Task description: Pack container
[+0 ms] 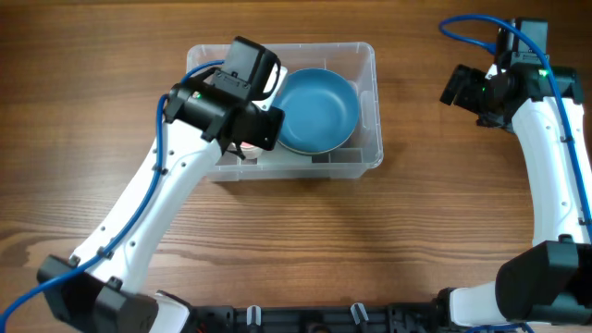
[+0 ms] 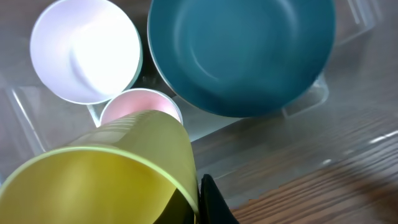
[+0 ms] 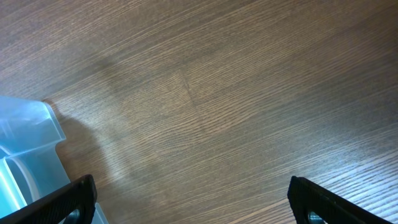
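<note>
Clear plastic, the container (image 1: 374, 104) sits on the wooden worktop (image 1: 305, 240) toward 12 o'clock, holding a blue bowl (image 1: 316, 109) at its 3 o'clock side and a white cup (image 2: 84, 50) and a pink cup (image 2: 140, 106) toward 9 o'clock. Over that 9 o'clock end the left pincer (image 2: 200, 198) pinches a tilted yellow cup (image 2: 112, 168). Well apart at 3 o'clock, the right pincer (image 3: 193, 202) hangs spread wide above the wood.

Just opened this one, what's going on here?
The left hand is closed on a translucent yellow-green plastic cup, holding it at the left end of the large clear plastic container. A round teal-blue bowl, a white cup and a small pink cup already sit inside. The right hand hangs open over the wooden table, off to the right, holding nothing.
</note>
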Robot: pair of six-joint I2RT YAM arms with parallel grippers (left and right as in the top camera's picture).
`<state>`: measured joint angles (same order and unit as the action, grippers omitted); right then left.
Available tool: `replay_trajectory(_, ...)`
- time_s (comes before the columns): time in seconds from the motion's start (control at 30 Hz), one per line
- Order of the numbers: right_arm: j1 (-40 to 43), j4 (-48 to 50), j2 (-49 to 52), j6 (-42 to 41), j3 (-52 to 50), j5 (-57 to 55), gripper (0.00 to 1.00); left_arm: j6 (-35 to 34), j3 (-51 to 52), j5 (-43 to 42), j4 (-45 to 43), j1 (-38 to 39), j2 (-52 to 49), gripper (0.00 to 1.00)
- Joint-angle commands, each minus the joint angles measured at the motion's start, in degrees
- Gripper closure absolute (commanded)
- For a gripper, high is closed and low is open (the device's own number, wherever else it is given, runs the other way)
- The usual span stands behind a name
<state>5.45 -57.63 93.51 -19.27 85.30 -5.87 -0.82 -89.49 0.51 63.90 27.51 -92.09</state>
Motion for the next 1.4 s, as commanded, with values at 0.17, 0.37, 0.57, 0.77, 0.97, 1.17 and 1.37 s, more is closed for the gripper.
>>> replay_trajectory(0.17,-0.1,0.2,-1.0,-0.3,0.3,-0.8,0.0,-1.0,-0.5,2.2,-1.2,0.0,-7.8,0.96)
replay_trajectory(0.37,-0.1,0.2,-1.0,-0.3,0.3,-0.8,0.0,-1.0,-0.5,2.1,-2.8,-2.6,-9.0,0.96)
replay_trajectory(0.57,-0.1,0.2,-1.0,-0.3,0.3,-0.7,0.0,-1.0,-0.5,2.0,-2.6,-5.0,-9.0,0.19)
replay_trajectory(0.77,-0.1,0.2,-1.0,-0.3,0.3,-0.7,0.0,-1.0,-0.5,-0.3,-2.8,-5.0,-8.9,0.09)
replay_trajectory(0.97,-0.1,0.2,-1.0,-0.3,0.3,-0.7,0.01,-1.9,-0.5,1.1,-4.6,-8.4,-4.0,0.1)
replay_trajectory(1.17,-0.1,0.2,-1.0,-0.3,0.3,-0.7,0.0,-6.1,-0.5,1.5,-5.7,-21.7,3.1,0.01)
replay_trajectory(1.37,-0.1,0.2,-1.0,-0.3,0.3,-0.7,0.0,-7.2,-0.5,1.4,-7.0,-36.7,4.4,0.0)
